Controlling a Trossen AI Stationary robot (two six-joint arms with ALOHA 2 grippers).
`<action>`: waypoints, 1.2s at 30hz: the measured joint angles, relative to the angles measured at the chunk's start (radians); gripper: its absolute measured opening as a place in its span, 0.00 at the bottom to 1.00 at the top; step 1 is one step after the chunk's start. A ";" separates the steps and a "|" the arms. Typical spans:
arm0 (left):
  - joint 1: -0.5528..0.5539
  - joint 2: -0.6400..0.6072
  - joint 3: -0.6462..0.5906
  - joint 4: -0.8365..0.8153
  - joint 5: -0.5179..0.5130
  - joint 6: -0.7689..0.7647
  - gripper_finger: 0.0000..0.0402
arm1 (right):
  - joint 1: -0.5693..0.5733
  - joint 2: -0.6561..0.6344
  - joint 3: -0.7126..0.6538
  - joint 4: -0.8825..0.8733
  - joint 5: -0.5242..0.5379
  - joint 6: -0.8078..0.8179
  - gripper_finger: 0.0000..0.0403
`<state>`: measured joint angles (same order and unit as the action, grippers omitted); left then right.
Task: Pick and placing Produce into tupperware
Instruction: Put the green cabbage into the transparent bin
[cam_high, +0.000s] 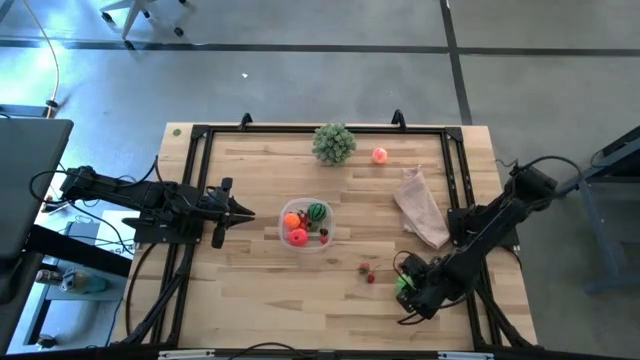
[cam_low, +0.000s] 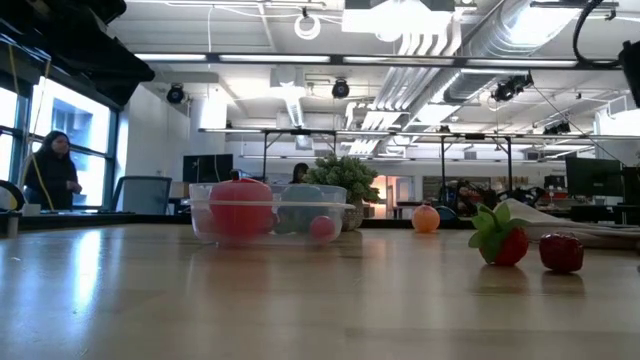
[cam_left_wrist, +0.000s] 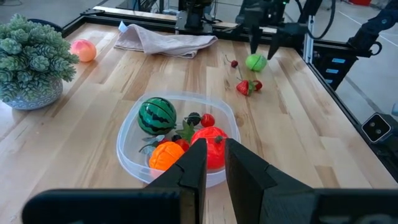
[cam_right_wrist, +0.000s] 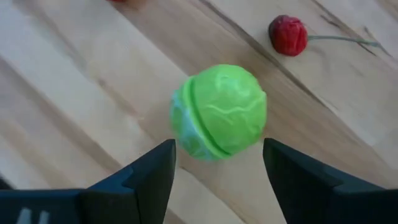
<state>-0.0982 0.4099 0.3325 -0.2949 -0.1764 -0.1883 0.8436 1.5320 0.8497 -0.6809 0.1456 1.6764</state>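
Note:
The clear tupperware sits mid-table and holds a striped green ball, an orange ball, a red ball and small berries. A bright green ball lies on the wood near the table's right front. My right gripper hangs open just above it, pointing down, one finger on either side and neither touching. A strawberry and a cherry lie close by. A pink-orange ball rests near the far edge. My left gripper waits shut, left of the tupperware.
A bushy pale-green plant stands at the far edge. A pinkish-white cloth lies at the right side, just beyond my right arm. A black frame runs round the tabletop. The strawberry and cherry lie between the tupperware and the green ball.

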 joint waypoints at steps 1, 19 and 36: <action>0.000 0.000 0.000 0.000 0.000 0.000 0.12 | -0.004 0.008 0.000 -0.001 -0.004 -0.003 0.58; 0.000 0.000 0.000 0.000 0.000 0.000 0.12 | -0.080 0.090 0.000 0.067 -0.015 -0.111 0.58; 0.000 0.000 0.000 0.000 0.000 0.000 0.12 | -0.173 0.089 0.000 0.095 0.038 -0.158 0.58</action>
<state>-0.0982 0.4103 0.3326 -0.2949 -0.1764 -0.1881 0.6705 1.6211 0.8497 -0.5861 0.1831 1.5186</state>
